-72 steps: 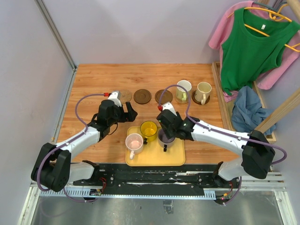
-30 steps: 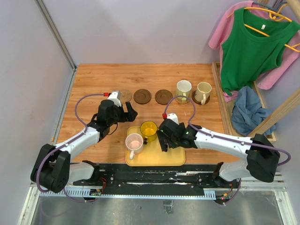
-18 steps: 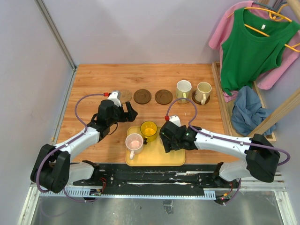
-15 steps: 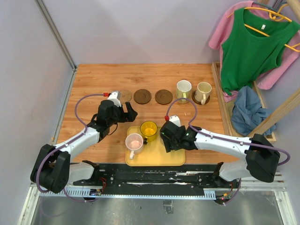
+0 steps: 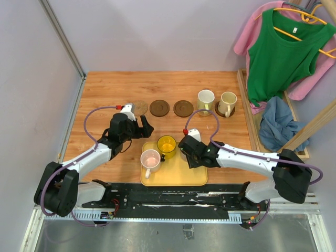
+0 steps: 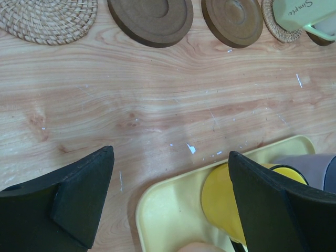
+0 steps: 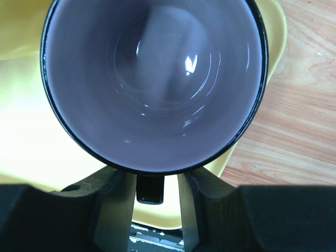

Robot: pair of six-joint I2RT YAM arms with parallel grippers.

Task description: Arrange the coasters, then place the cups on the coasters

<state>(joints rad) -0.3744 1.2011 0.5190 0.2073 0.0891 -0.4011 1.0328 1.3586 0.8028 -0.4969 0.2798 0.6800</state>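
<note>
Our right pincer (image 7: pixel 156 184) stands narrow astride the handle (image 7: pixel 149 191) of the grey-purple cup (image 7: pixel 152 79) on the yellow tray (image 7: pixel 23 136), grip uncertain, and the nearest bare dark coaster (image 5: pixel 183 108) lies at twelve o'clock on the counter (image 5: pixel 105 89).

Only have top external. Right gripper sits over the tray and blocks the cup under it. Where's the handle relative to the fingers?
Observer: In the right wrist view, the grey-purple cup's handle sits between the right gripper's fingers. I can't tell whether they pinch it yet.
Operator: Anything inside the cup?
Observer: Empty, only glare on the bottom.
Operator: Left gripper state?
Observer: In the left wrist view, the left gripper is wide open with nothing between its fingers. It is over bare table beside the yellow tray's corner.
</note>
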